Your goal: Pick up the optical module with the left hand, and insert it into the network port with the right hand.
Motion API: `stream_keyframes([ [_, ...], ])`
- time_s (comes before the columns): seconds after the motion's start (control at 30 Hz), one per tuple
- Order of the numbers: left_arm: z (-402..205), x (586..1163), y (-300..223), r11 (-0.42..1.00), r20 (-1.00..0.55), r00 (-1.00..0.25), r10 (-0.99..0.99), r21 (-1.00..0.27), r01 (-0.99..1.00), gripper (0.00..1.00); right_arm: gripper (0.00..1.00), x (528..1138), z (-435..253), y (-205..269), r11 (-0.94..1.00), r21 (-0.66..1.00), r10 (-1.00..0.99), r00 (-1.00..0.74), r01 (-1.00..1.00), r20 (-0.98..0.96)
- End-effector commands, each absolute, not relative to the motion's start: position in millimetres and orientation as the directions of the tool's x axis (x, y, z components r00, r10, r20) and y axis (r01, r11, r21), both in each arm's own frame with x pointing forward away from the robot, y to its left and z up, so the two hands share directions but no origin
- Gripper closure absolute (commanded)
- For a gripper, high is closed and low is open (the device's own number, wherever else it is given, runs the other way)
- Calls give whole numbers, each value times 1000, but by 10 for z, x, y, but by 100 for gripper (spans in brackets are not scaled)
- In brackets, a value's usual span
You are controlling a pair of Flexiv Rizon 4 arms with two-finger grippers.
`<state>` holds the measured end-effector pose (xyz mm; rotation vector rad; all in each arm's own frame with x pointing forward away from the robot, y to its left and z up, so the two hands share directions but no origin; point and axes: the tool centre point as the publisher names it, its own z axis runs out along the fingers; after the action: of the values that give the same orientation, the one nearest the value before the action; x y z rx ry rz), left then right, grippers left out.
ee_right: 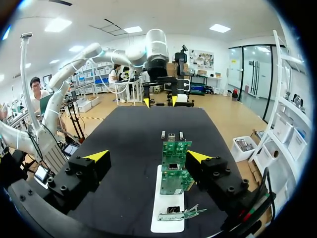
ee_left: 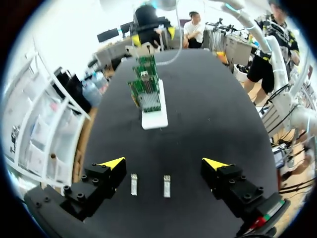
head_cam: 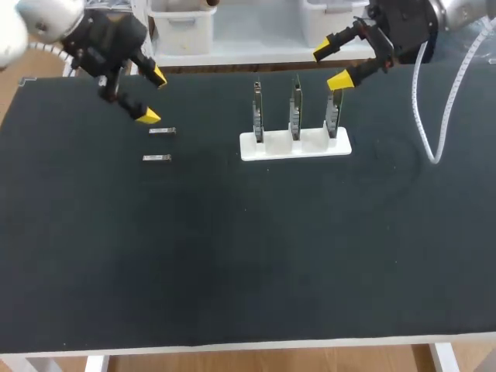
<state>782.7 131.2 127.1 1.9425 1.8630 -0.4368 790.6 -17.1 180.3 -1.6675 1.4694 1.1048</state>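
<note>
The left gripper (head_cam: pixel 153 96) was held wide open, gripping nothing. Just below it a module (head_cam: pixel 162 131) and a second module (head_cam: pixel 156 158) were laid flat on the black table (head_cam: pixel 248 256). The right gripper (head_cam: pixel 332 65) was open too, above the white stand (head_cam: pixel 271 147) with three upright boards (head_cam: pixel 295 105).

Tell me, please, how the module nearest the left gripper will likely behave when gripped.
Probably rigid: the module looks like a small metal bar. Likely light, so an off-centre touch could nudge it along the table. Lying flat, it shouldn't roll.
</note>
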Motion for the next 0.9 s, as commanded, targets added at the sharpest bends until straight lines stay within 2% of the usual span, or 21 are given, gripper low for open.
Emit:
stream_keyframes([
  [0.03, 1218, 7875, 1358, -26, -428, 21, 903, -6, 1000, 0, 0, 7893, 1808, -171, -161, 59, -440, 18, -985, -898],
  [0.57, 829, 7532, 1511, 84, -453, -69, 889, 15, 996, 0, 0, 7893, 1808, -171, -161, 59, -440, 18, -985, -898],
  [0.9, 729, 7505, 1572, 85, -434, -71, 898, 12, 996, 0, 0, 7893, 1808, -171, -161, 59, -440, 18, -985, -898],
])
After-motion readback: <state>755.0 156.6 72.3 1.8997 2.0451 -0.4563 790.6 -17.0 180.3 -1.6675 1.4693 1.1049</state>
